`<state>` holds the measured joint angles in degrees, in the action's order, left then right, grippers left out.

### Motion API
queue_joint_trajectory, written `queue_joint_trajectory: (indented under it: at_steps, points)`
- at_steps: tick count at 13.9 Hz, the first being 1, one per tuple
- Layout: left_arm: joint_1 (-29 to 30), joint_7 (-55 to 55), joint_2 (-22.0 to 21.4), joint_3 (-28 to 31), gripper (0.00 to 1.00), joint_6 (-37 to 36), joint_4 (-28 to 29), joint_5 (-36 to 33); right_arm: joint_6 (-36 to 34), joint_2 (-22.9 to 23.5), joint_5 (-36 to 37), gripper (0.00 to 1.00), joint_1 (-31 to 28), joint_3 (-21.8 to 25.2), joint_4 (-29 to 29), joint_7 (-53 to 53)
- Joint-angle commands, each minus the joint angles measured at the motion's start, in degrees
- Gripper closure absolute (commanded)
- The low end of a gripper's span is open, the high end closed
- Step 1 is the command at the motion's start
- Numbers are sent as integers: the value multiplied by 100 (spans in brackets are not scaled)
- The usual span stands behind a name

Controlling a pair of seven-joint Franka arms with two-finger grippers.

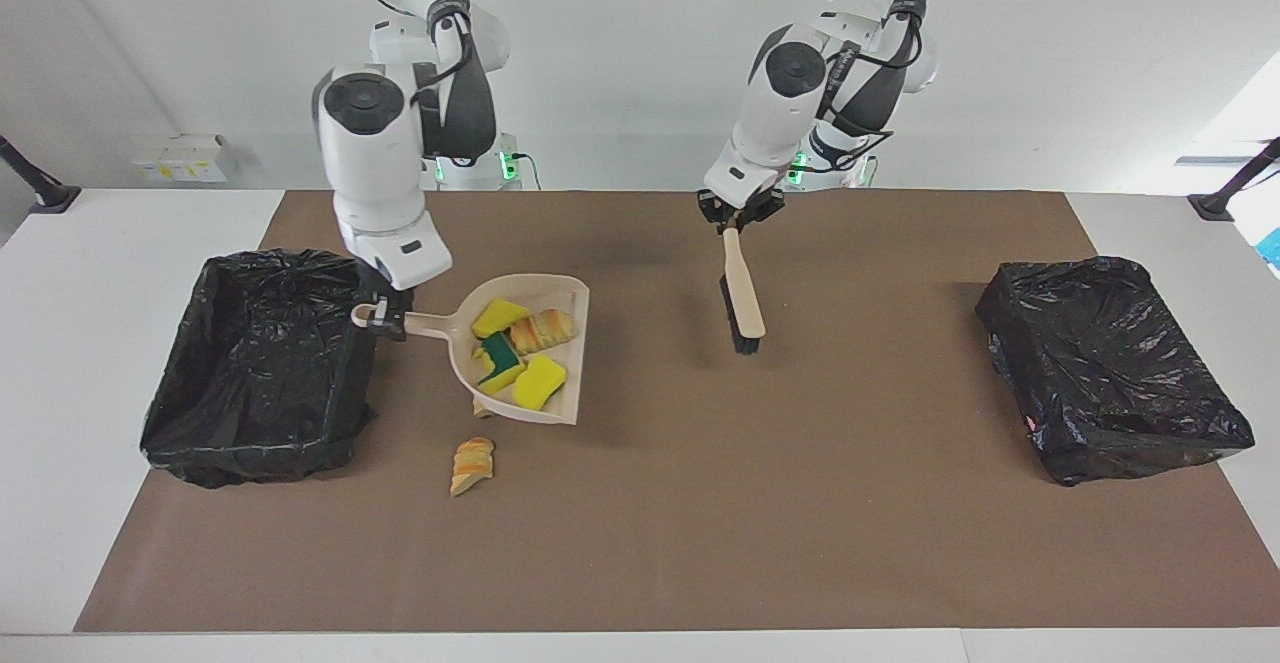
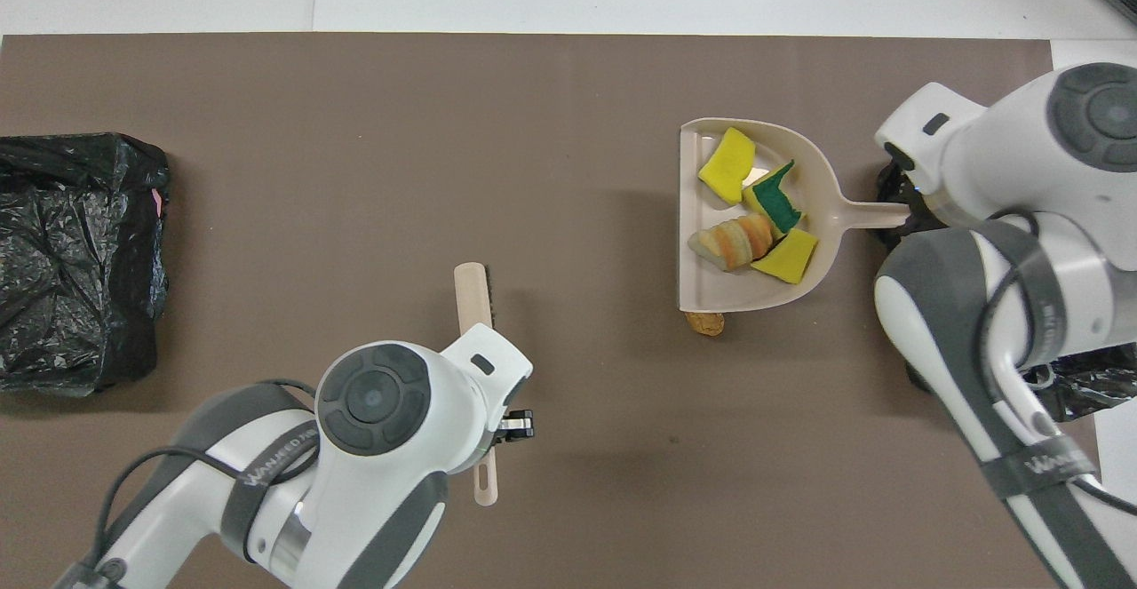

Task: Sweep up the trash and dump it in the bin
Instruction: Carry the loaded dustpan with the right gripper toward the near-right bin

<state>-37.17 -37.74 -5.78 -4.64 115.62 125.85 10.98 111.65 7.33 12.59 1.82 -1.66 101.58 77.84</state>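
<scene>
— Four scraps ride in the dustpan [image 1: 560, 363]: two yellow sponge chunks [image 1: 540, 381], a green-and-yellow sponge [image 1: 497, 352] and a striped bread lump [image 1: 545, 328]. See any others?

— One tan lump [image 2: 708, 323] peeks out from under the pan's edge, and another bread lump [image 1: 471, 464] lies on the brown mat [image 1: 700, 543] below the pan.

— Who has the pan?

— The right gripper [image 1: 385, 315] is clamped on the tip of the pan's handle, right at the rim of the black-lined bin [image 1: 250, 363] at the right arm's end of the table. The pan looks lifted off the mat, roughly level.

— And the other arm?

— The left gripper [image 1: 737, 218] is closed tight on the handle of the brush [image 1: 742, 293], which hangs tilted with its bristles down, over the middle of the mat. A second black-lined bin [image 1: 1110, 363] sits at the left arm's end of the table, well apart from everything.
</scene>
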Motion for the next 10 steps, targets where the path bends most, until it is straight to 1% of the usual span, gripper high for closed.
queue_joint_trajectory:
  at_steps: [1, 3, 5, 7, 9, 10]
  points:
    - [-501, -418, 331, 86, 100, 294, 18, -79, -153, -39, -55, 100, -610, -45, -173, 591]
    - [-598, -593, 498, 86, 100, 548, 27, -79, -56, -13, -20, 100, -1198, -45, -208, 925]
    - [-651, -629, 578, 77, 100, 620, 53, -70, -64, 49, 85, 100, -1621, -36, -471, 1416]
    - [-809, -629, 578, 86, 100, 637, 228, -61, -56, 31, 601, 100, -1877, -36, -507, 1637]
    - [-827, -629, 578, 77, 100, 751, 299, -52, -21, -21, 1138, 100, -2070, -28, -499, 1647]
    - [-871, -629, 587, 77, 100, 864, 334, -44, 171, -65, 1480, 100, -2176, -19, -455, 1612]
